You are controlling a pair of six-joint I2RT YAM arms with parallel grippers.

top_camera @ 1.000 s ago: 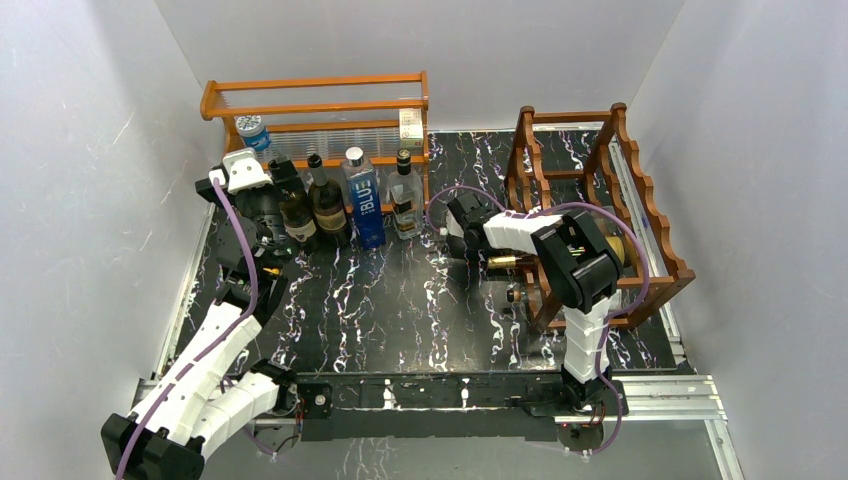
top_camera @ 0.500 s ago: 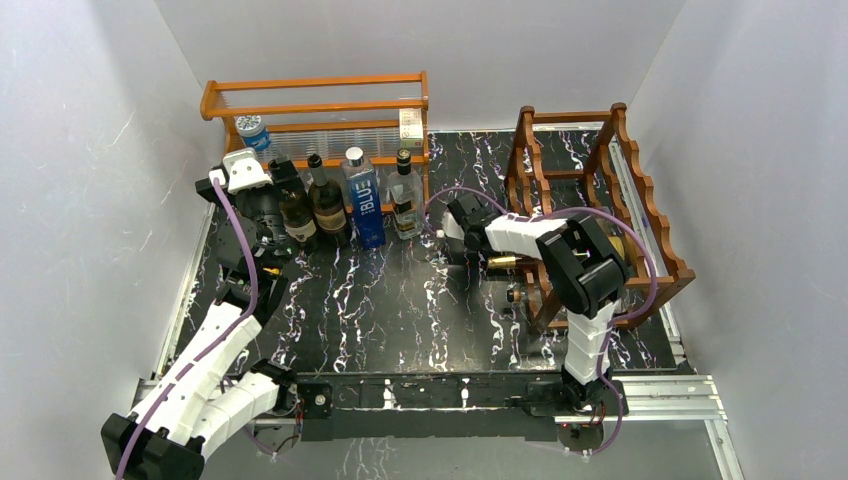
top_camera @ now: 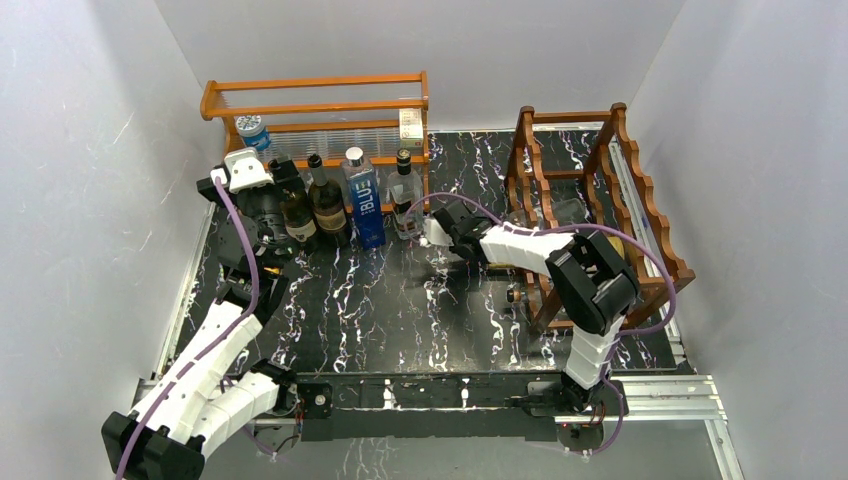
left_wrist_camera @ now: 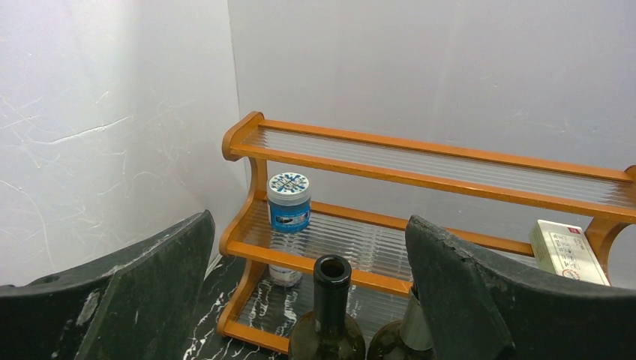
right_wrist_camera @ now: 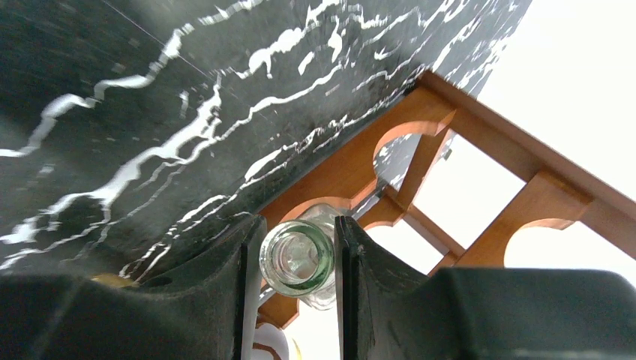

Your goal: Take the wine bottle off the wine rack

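The dark reddish-brown wine rack stands at the right of the table. In the right wrist view my right gripper is shut on the neck of a clear greenish glass wine bottle. Its open mouth faces the camera, and its body runs back into a scalloped rail of the rack. From above, the right gripper sits just left of the rack, mostly hidden under its own arm. My left gripper is open, its jaws empty, with the dark bottles beyond and below them.
An orange wooden shelf with clear slats stands at the back left, holding a blue-capped jar and a small box. Dark bottles, a blue bottle and a clear bottle stand before it. Another bottle's tip pokes from the rack's lower tier.
My right wrist has moved left and a little nearer, away from the rack's front. Its arm now covers the gold-capped bottle neck seen earlier. The left arm has not moved.
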